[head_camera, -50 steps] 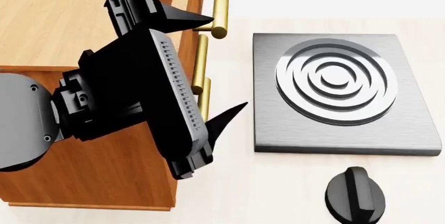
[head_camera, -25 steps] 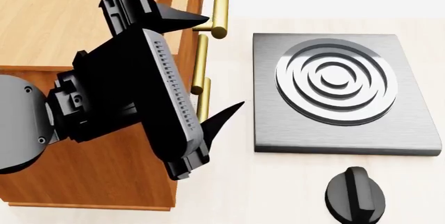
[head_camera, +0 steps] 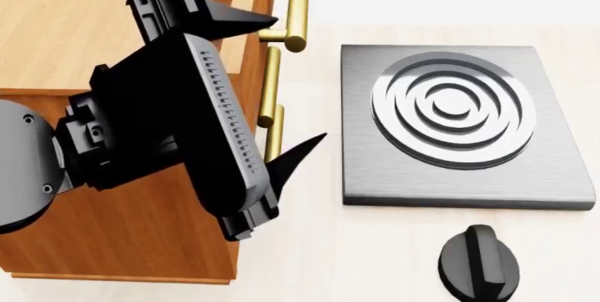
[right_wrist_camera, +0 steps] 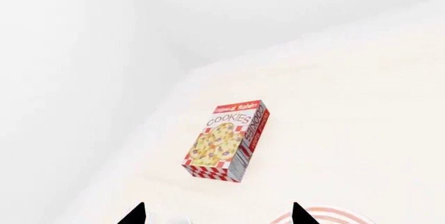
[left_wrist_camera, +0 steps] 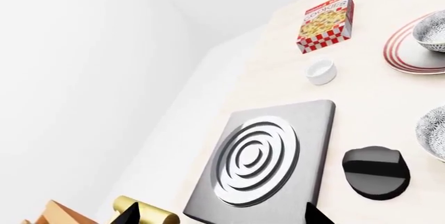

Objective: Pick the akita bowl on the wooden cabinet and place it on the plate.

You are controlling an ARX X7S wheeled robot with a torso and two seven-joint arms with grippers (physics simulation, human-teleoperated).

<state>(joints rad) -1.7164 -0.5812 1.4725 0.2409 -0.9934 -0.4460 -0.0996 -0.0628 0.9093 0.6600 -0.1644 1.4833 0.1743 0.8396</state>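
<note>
Two grippers: I see my left gripper (head_camera: 281, 81) spread wide and holding nothing, its black fingertips (head_camera: 302, 146) just beside the brass bar handles (head_camera: 270, 77).
Right gripper (right_wrist_camera: 217, 214): my wrist camera shows two dark tips apart, nothing between them.
Tall orange-brown wooden cabinet (head_camera: 66, 14): under my left arm.
Dark grey square stove (head_camera: 459, 123): near the cabinet, black round knob (head_camera: 479, 263) near it.
Speckled akita bowl (left_wrist_camera: 434, 28): I see it sitting in the red-ringed white plate (left_wrist_camera: 407, 52); a look-alike bowl (left_wrist_camera: 434, 130) is apart from it.
Small plain white cup (left_wrist_camera: 321, 71): near the red cookie box (right_wrist_camera: 228, 140).
</note>
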